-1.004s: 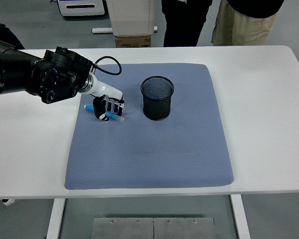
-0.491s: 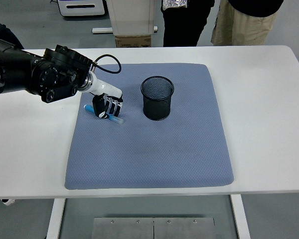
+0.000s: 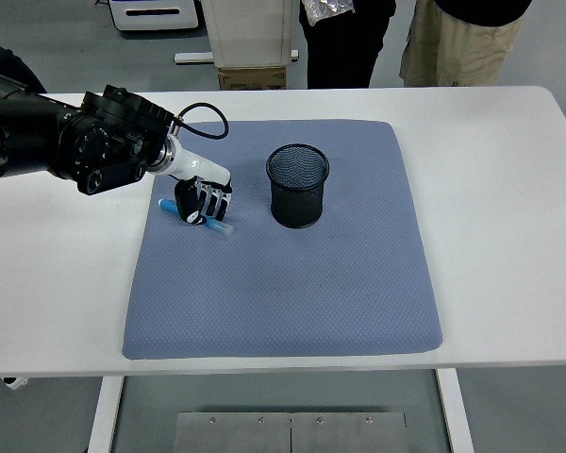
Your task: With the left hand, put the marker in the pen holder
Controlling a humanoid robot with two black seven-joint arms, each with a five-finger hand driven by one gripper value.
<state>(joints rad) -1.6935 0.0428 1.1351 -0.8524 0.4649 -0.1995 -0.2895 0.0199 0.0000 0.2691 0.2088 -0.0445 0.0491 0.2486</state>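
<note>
A single head view looks forward and down from high on the robot's side, the white table [image 3: 509, 189] across the middle of the frame, near edge at six o'clock.

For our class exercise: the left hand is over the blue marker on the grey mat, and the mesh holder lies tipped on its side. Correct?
Not quite. In the head view the holder stands upright on the mat, its mouth open upward. The left hand is indeed over the marker.

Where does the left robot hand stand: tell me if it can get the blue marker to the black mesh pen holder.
Probably yes. The left robot hand is over the blue marker on the blue-grey mat; the black mesh pen holder stands open-topped just beside it, nothing between.
</note>
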